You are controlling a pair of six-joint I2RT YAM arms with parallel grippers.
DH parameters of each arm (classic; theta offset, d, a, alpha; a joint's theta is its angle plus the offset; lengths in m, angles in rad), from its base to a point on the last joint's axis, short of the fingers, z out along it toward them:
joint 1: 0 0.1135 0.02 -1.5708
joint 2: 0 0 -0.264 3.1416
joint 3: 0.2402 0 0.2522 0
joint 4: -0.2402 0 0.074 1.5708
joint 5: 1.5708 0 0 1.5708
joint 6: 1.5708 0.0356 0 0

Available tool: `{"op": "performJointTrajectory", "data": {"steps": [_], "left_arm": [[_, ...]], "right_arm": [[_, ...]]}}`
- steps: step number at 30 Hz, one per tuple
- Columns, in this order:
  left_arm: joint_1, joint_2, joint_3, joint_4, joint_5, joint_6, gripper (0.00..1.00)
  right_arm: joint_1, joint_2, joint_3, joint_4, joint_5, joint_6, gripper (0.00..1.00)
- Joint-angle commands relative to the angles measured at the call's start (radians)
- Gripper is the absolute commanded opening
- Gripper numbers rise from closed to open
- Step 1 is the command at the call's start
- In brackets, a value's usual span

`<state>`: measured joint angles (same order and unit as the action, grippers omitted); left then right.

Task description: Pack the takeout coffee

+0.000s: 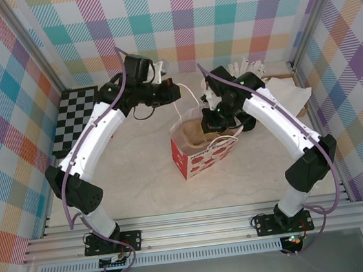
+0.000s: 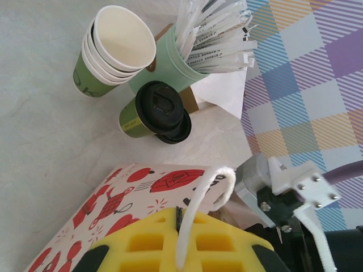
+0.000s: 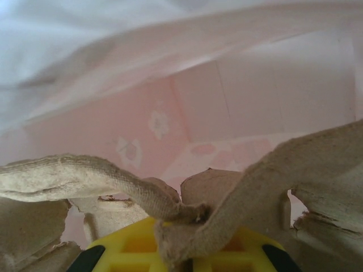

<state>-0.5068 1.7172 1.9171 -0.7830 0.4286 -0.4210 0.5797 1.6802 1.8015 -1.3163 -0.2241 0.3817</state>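
Note:
One takeout coffee cup [image 2: 154,109], dark green with a black lid, stands on the table, a loose black lid close beside it. They are beyond the red-and-white paper bag [image 2: 130,198]. My left gripper [image 2: 180,226] is shut on the bag's white string handle [image 2: 210,187], holding it up above the bag [image 1: 204,152]. My right gripper [image 3: 178,249] reaches down inside the bag and is shut on the middle ridge of a brown pulp cup carrier [image 3: 272,187]. The bag's pink inner walls surround it. From above, the carrier [image 1: 196,133] shows in the bag's mouth.
A stack of lidless cream-rimmed cups [image 2: 113,54] and a pale green holder of white sticks [image 2: 195,54] stand right behind the coffee cup, with white napkins [image 2: 224,93] beside them. A checkerboard [image 1: 76,118] lies far left. Plaid walls enclose the table.

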Motion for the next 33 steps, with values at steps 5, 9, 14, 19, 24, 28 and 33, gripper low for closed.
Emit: {"op": "performJointTrajectory", "data": {"steps": [5,9,14,19,24,28,33], "left_arm": [[0.01,-0.053,-0.032,0.01,-0.038,-0.082,0.0],[0.01,-0.053,-0.062,0.023,-0.098,-0.123,0.0],[0.022,-0.069,-0.1,0.049,-0.215,-0.193,0.0],[0.021,-0.062,-0.11,0.107,-0.171,-0.217,0.0],[0.021,-0.053,-0.109,0.106,-0.2,-0.237,0.0],[0.021,-0.028,-0.083,0.132,-0.16,-0.229,0.0],[0.013,0.05,0.016,0.094,-0.077,-0.177,0.0]], "right_arm": [[0.084,-0.084,-0.085,-0.004,0.132,-0.058,0.0],[0.096,-0.095,-0.117,0.063,0.144,-0.114,0.0],[0.107,-0.096,-0.158,0.074,0.167,-0.149,0.0],[0.109,-0.099,-0.174,0.072,0.16,-0.138,0.0],[0.124,-0.098,-0.177,0.089,0.175,-0.151,0.0],[0.126,-0.083,-0.168,0.085,0.141,-0.203,0.0],[0.125,0.014,-0.09,-0.004,0.167,-0.155,0.0]]}}
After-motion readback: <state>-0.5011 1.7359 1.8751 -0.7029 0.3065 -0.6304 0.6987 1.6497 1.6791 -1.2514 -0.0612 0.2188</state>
